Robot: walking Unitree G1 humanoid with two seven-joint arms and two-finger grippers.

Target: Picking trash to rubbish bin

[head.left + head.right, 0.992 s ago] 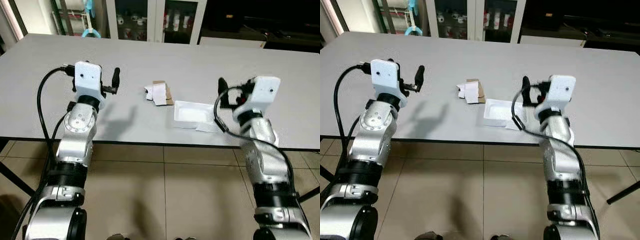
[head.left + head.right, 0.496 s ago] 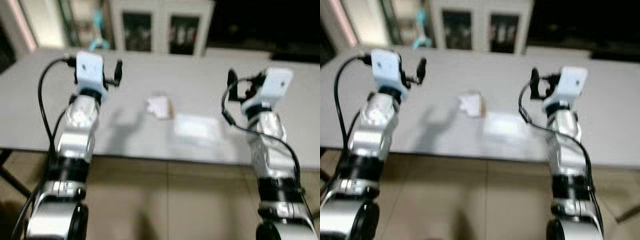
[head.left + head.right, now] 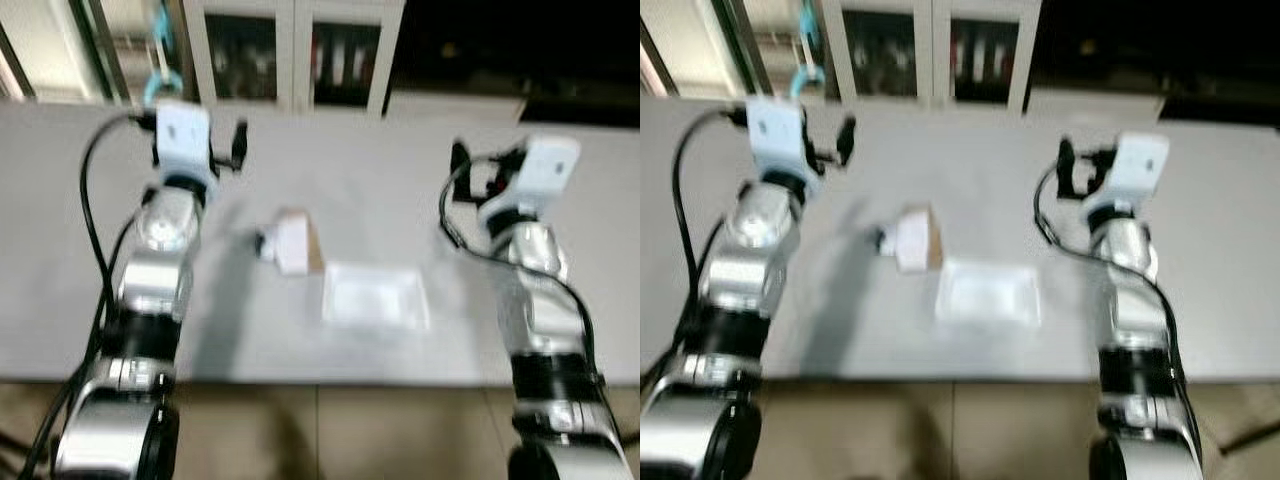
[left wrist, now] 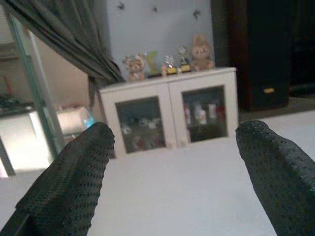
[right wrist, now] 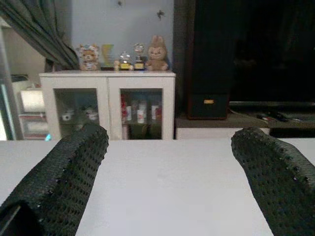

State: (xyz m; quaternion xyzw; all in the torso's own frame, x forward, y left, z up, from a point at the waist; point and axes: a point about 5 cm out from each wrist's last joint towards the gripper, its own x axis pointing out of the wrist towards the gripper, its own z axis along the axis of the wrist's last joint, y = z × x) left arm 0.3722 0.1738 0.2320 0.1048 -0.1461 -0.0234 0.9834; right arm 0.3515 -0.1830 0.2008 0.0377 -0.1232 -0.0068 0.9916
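Observation:
On the grey table lies a crumpled white and brown paper scrap. Just right of it sits a shallow white foam tray. My left gripper is raised over the table, behind and to the left of the scrap. In the left wrist view its fingers stand wide apart with nothing between them. My right gripper is held up behind and to the right of the tray. Its fingers are likewise spread and empty. The eye views are blurred.
A white glass-door cabinet with small figures on top stands beyond the table's far edge. A dark unit is to its right. Tiled floor runs under the table's near edge.
The whole picture has shifted: the camera has come closer, so the scrap and tray sit lower in view. Both arms have moved a little but stay raised, fingers still apart.

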